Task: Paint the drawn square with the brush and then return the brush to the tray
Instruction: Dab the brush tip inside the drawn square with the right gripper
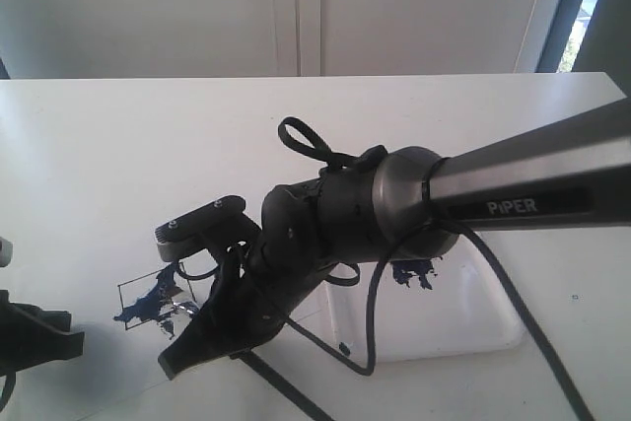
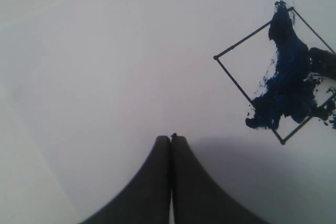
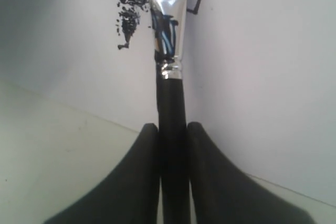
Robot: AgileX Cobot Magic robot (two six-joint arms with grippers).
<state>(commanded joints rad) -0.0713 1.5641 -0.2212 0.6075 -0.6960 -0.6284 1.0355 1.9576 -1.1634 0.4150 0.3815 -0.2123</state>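
The drawn square (image 1: 146, 305) lies at the table's front left, smeared with dark blue paint; its pen outline (image 2: 247, 43) is sharp in the left wrist view. My right gripper (image 1: 202, 324) reaches across from the right and is shut on the brush (image 3: 170, 103). The black handle is pinched between both fingers (image 3: 202, 145). The silver ferrule (image 3: 168, 24) points at the square (image 3: 198, 1), and the bristles run out of that frame. The handle's tail (image 1: 281, 389) sticks out toward the front. My left gripper (image 2: 171, 139) is shut on nothing, over white paper beside the square.
The glossy white tray (image 1: 473, 327) sits right of the square, partly under my right arm, with a dark blue blot (image 1: 414, 271). Paint specks (image 3: 126, 24) dot the paper (image 3: 262, 77) near the square. A black cable (image 1: 373, 322) loops down from the arm. The left arm (image 1: 35, 337) rests at the front left corner.
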